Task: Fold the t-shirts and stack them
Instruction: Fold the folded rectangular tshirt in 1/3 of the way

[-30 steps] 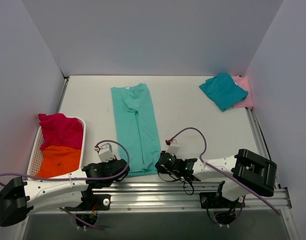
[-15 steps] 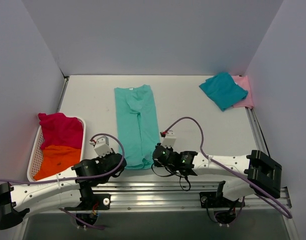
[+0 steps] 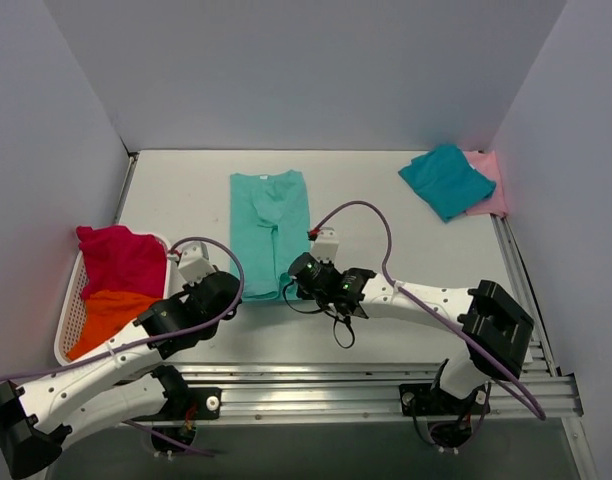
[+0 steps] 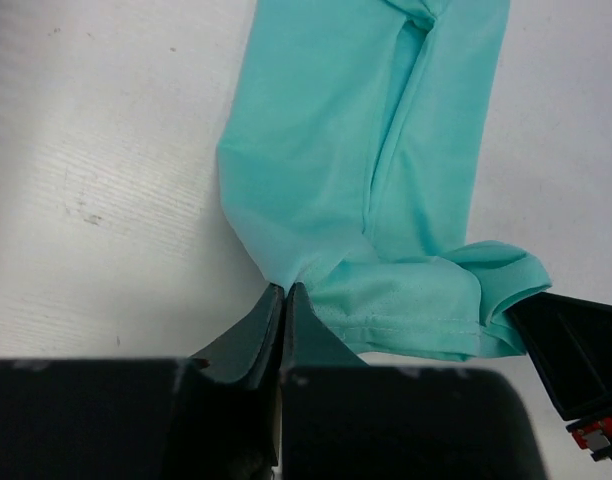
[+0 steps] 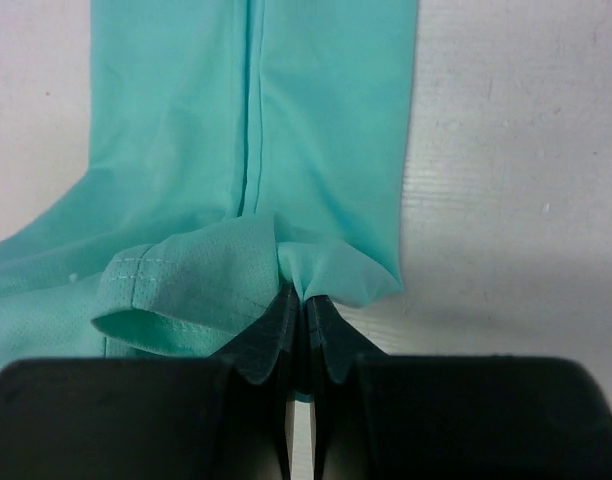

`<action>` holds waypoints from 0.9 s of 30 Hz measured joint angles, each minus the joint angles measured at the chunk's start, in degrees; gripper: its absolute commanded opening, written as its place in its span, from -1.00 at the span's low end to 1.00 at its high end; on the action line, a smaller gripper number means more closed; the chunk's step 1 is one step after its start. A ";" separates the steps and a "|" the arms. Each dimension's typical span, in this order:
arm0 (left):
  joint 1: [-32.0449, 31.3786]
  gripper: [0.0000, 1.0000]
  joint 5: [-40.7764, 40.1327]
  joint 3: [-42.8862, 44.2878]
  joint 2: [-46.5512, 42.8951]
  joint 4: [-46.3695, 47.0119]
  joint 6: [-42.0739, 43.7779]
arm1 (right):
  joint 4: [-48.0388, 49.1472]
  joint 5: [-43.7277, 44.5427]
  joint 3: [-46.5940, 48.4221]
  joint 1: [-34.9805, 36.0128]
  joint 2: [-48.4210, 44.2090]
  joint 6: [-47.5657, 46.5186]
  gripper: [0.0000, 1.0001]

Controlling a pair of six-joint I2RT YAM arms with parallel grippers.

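The light mint-green t-shirt [image 3: 269,225] lies as a long narrow strip in the table's middle, its near hem lifted and carried toward the far end. My left gripper [image 3: 236,290] is shut on the hem's left corner [image 4: 286,278]. My right gripper [image 3: 294,272] is shut on the hem's right corner [image 5: 306,285]. The hem hangs doubled between them in both wrist views. A folded teal t-shirt [image 3: 446,180] lies on a folded pale pink t-shirt [image 3: 491,185] at the far right. The magenta-red t-shirt [image 3: 121,260] and the orange t-shirt [image 3: 106,318] lie in the basket.
The white mesh basket [image 3: 70,312] stands at the left edge of the table. Grey walls close the table on three sides. A metal rail [image 3: 386,380] runs along the near edge by the arm bases.
Both grippers have moved away from the near edge toward the far end, carrying the mint-green shirt's near hem with them. The visible strip of shirt has become shorter.
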 measured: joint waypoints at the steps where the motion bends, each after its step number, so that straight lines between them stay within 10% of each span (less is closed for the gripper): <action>1: 1.49 -0.95 0.22 0.13 0.61 1.27 1.62 | -0.04 0.02 1.01 -0.42 0.52 -0.55 -1.00; 15: 18.43 -0.93 10.73 1.73 10.10 16.41 14.45 | -1.33 -2.03 11.93 -7.02 9.77 -5.49 -1.00; 16: 20.35 -0.86 12.41 2.10 12.07 17.92 15.10 | -1.42 -2.78 13.66 -8.04 11.65 -5.70 -0.62; 18: 24.68 0.24 16.11 3.45 17.99 21.42 17.00 | -1.81 -4.37 18.60 -10.54 16.72 -6.29 0.06; 19: 26.97 0.96 17.86 5.03 21.70 23.08 18.05 | -2.21 -4.92 21.81 -12.07 19.71 -6.75 0.98; 27: 41.07 0.88 30.67 31.71 52.59 26.80 24.28 | -12.70 -6.67 56.28 -26.25 41.92 -10.56 1.00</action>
